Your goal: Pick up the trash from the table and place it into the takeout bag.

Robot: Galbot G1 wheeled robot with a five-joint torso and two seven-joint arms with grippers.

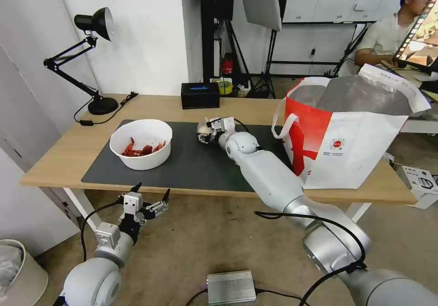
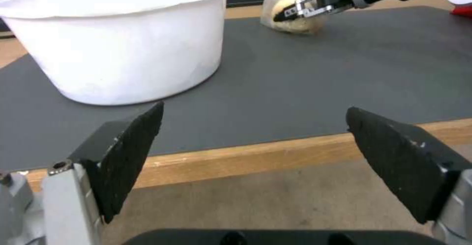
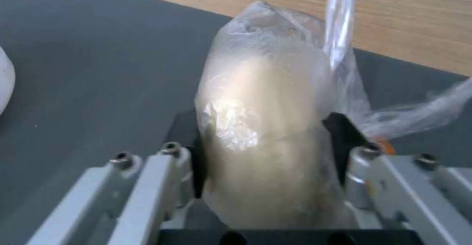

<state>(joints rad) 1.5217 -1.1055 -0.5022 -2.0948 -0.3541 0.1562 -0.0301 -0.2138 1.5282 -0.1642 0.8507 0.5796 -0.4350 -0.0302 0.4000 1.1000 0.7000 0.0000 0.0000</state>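
A small knotted clear bag of white food (image 1: pixel 203 132) (image 3: pixel 265 127) lies on the dark grey mat (image 1: pixel 191 167) in the middle of the table (image 1: pixel 59 155). My right gripper (image 1: pixel 208 135) (image 3: pixel 268 142) is closing on it, one finger pressing each side. The white bowl of red crayfish shells (image 1: pixel 141 144) (image 2: pixel 118 42) stands on the mat's left part. Just off the table's front edge, in front of the bowl, my left gripper (image 1: pixel 151 190) (image 2: pixel 253 134) hangs open and holds nothing. The red-and-white takeout bag (image 1: pixel 356 132) stands open at the table's right end.
A black desk lamp (image 1: pixel 91 59) stands at the table's back left and a black tissue box (image 1: pixel 200 95) at the back middle. On the floor lie a grey metal box (image 1: pixel 230 287), a bin (image 1: pixel 18 269) at the left and a white carton (image 1: pixel 419 183) at the right.
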